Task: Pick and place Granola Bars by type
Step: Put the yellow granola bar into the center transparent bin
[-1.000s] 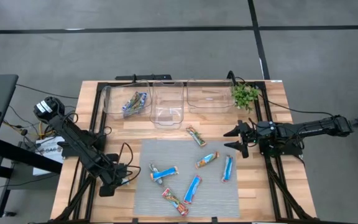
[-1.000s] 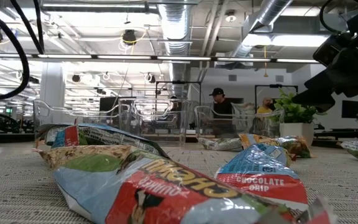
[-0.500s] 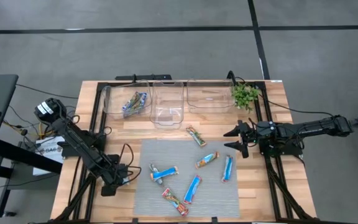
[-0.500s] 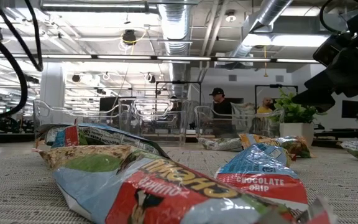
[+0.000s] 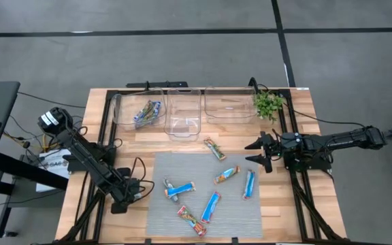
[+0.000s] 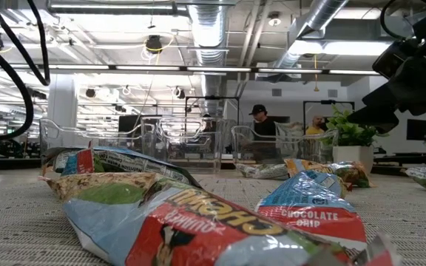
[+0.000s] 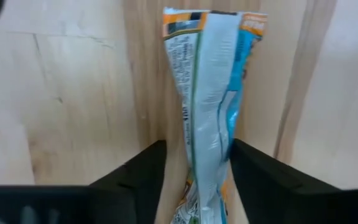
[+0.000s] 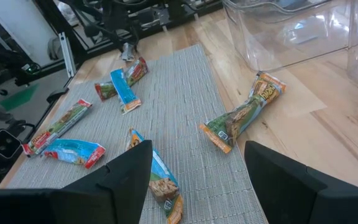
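Observation:
Several granola bars lie flat on the grey mat [image 5: 182,170], among them a green-orange one [image 5: 217,148], a blue one [image 5: 249,184] and a red-edged one [image 5: 191,220]. More bars lie in the left clear bin [image 5: 141,110]. At the mat's left edge my left gripper [image 5: 133,197] points down, closing around a silver-blue and orange bar [image 7: 213,81] on the bare wood. My right gripper [image 5: 259,153] hovers open, right of the mat, with nothing between its fingers [image 8: 129,180]. My left gripper has the silver-blue bar between its two fingers, not yet pinching it, at the bar's near end [image 7: 207,163]. The fingers come from above, pointing down, one on each long side. A gap still shows between the left finger and the wrapper; the bar's far end [image 7: 216,25] lies toward the wood.
Three clear bins stand along the far edge: left [image 5: 124,117], middle [image 5: 184,126], right [image 5: 230,109]. A small green plant [image 5: 269,103] sits at the far right. People stand in the room beyond the table [image 6: 258,122]. Black frame rails run down both table sides.
My left gripper has sunk a little toward the table at the mat's left edge. The bars on the mat and my right arm have kept still.

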